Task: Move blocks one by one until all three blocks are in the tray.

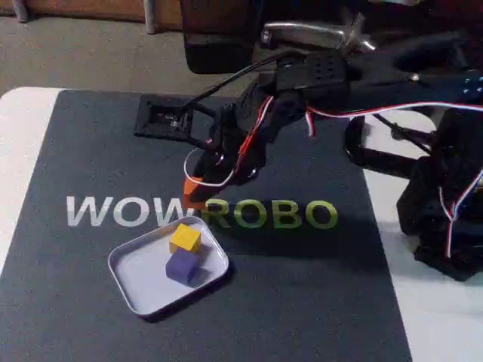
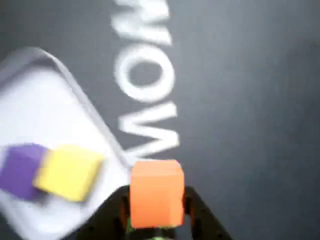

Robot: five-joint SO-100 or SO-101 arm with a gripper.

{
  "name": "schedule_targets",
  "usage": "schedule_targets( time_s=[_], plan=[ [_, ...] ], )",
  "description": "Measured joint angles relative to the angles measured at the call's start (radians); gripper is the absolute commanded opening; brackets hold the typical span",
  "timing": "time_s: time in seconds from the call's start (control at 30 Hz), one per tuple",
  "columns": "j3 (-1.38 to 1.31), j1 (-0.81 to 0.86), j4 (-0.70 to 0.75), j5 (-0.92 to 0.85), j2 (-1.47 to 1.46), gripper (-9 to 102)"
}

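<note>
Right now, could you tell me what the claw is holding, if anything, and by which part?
The claw holds the orange block, pinched by its two opposite side faces.

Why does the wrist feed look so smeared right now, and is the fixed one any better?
Wrist view: motion blur softens the tray, the yellow block and the purple block; the orange block in the gripper is sharper. Fixed view: dim but steady, the arm shadowing the mat, and the orange block is partly hidden.
</note>
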Motion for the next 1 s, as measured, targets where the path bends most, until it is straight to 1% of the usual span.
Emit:
schedule_targets(
  time_s=[0.2, 0.47, 0.63, 0.87, 1.0],
  plan=[
    [0.0, -0.063, 0.028, 0.029, 0.063, 3],
    [0.0, -0.176, 0.028, 0.034, 0.094, 3],
    [0.0, -0.229, -0.026, 0.034, 0.094, 4],
    [0.0, -0.239, -0.166, 0.043, 0.028, 5],
    [0.0, -0.239, -0.19, 0.043, -0.005, 7]
  ],
)
